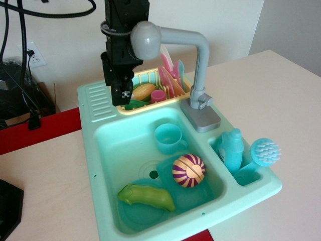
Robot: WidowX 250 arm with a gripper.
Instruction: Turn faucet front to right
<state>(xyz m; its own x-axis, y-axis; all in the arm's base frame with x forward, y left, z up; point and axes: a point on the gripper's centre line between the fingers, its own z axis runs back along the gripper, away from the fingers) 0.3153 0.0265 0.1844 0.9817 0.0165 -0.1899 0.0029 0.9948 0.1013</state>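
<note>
The grey faucet (199, 65) stands on its rectangular base (202, 116) at the sink's back right rim. Its long arm reaches left and ends in a round head (145, 39) above the dish rack. My black gripper (119, 94) hangs just left of and behind the head, with its fingertips low over the rack's left end. The fingers look pressed together and hold nothing. The arm's body is partly covered by the faucet head.
The teal toy sink (100, 150) holds a teal cup (168, 138), a striped ball (188, 170) and a green vegetable (146, 197). A yellow rack (150, 102) holds plates and food. A blue bottle (231, 149) and a brush (265, 151) sit in the right compartment.
</note>
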